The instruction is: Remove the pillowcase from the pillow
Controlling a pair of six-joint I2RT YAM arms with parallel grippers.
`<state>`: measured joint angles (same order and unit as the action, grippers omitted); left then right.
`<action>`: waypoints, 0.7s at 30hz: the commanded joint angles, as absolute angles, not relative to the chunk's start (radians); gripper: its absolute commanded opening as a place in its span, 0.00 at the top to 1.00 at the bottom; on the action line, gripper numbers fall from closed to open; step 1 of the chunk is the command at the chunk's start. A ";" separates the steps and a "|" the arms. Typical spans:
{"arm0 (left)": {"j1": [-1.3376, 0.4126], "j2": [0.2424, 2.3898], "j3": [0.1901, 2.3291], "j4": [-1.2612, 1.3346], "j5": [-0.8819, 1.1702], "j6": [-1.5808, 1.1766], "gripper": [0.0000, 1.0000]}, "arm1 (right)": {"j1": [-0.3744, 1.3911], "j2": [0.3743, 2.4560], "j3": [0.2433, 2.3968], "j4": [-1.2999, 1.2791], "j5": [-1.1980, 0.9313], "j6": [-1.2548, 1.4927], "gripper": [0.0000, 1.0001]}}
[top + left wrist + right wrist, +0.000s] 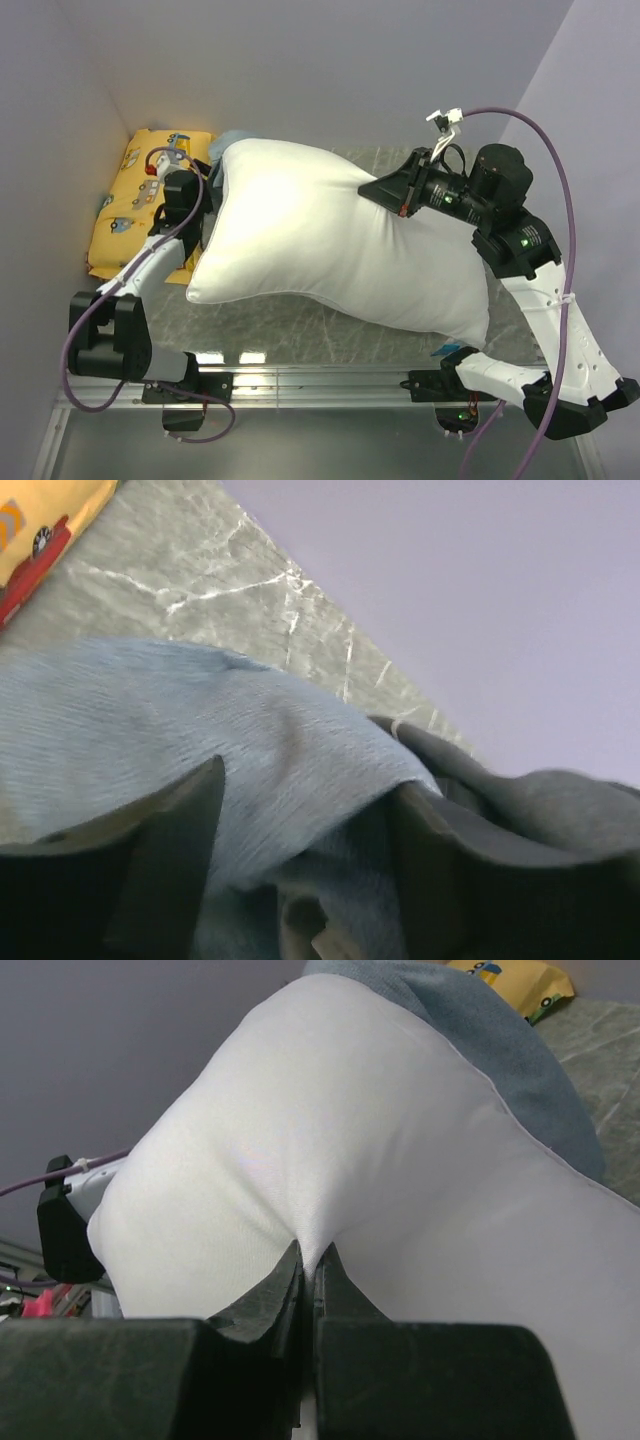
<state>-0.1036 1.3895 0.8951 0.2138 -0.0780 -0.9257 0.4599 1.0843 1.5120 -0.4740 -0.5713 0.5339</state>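
Far left on desk (300, 335): yellow cartoon-car cushion (125, 215), lying flat. Left tool (308, 785) just beside it, at far-left corner of pillow (330, 240). Fingers apart with bunched blue-grey pillowcase (200, 730) between them; clamped or loose, cannot tell. Pillowcase heaped behind that corner, rest of pillow showing bare white. Pillow held up diagonally over desk. Right tool (312, 1258) pinched tight on a fold of pillow fabric, upper right side.

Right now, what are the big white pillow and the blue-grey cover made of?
The pillow looks like smooth, faintly shiny white cloth over soft stuffing: it puckers where pinched. The pillowcase looks like thin matte fabric, perhaps cotton, with fine ribbed lines and folds.
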 commanded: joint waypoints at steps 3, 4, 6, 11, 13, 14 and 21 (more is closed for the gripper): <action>-0.087 1.235 0.957 0.115 -0.128 -0.896 0.21 | 0.451 1.009 1.536 -0.285 -0.640 0.523 1.00; -0.075 1.218 0.982 0.079 -0.143 -0.888 0.19 | 0.449 1.006 1.526 -0.279 -0.653 0.525 1.00; -0.049 1.174 1.009 -0.024 -0.159 -0.881 0.17 | 0.451 1.000 1.500 -0.264 -0.664 0.525 1.00; 0.066 1.051 1.040 -0.089 -0.036 -0.858 0.14 | 0.451 0.986 1.448 -0.264 -0.687 0.496 1.00; 0.074 1.000 1.014 -0.052 0.065 -0.845 0.10 | 0.451 0.979 1.425 -0.264 -0.683 0.480 1.00; 0.074 0.964 1.006 -0.040 0.107 -0.835 0.10 | 0.449 0.976 1.421 -0.267 -0.683 0.476 1.00; 0.075 0.861 0.925 -0.025 0.365 -0.828 0.06 | 0.449 0.977 1.407 -0.264 -0.678 0.465 1.00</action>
